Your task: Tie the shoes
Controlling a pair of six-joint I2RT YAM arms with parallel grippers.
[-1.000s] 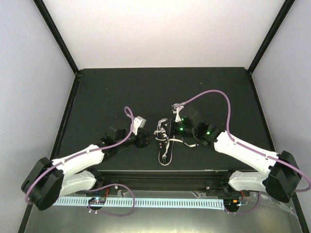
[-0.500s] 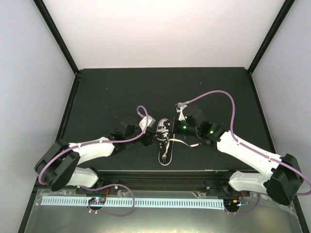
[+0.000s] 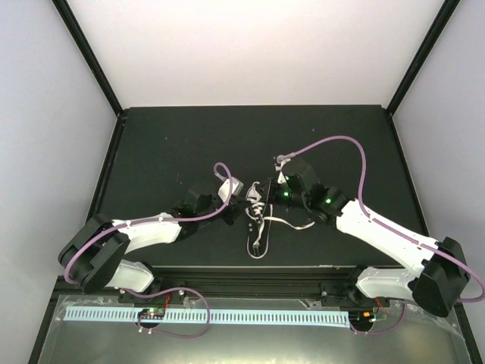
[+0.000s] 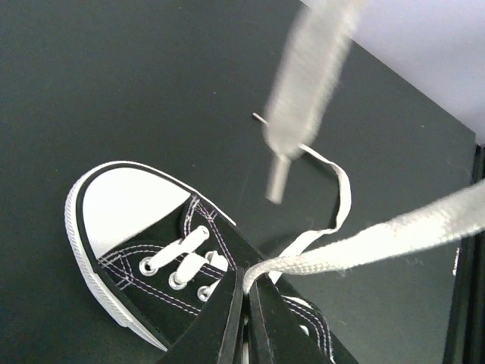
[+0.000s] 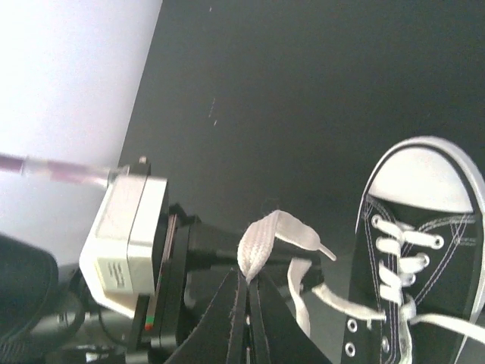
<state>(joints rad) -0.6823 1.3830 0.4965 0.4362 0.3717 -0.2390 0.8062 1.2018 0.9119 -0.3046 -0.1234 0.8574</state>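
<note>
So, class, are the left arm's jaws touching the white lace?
Touching. The left wrist view shows those jaws shut on the lace, just above the shoe.

Both arms have white shell links, left arm (image 3: 148, 230) and right arm (image 3: 379, 231), with black joints and bulky black shoulder housings (image 3: 439, 279). A purple cable (image 3: 333, 139) runs along each. Green lights (image 3: 285, 194) glow on the right wrist. The left wrist carries a pale grey box (image 5: 125, 235) with a printed label. The left gripper (image 4: 245, 284) has slim black fingers.

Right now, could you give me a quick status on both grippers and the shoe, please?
Left gripper shut on one lace. Right gripper shut on the same lace. Sneaker untied. No obstruction seen.
</note>
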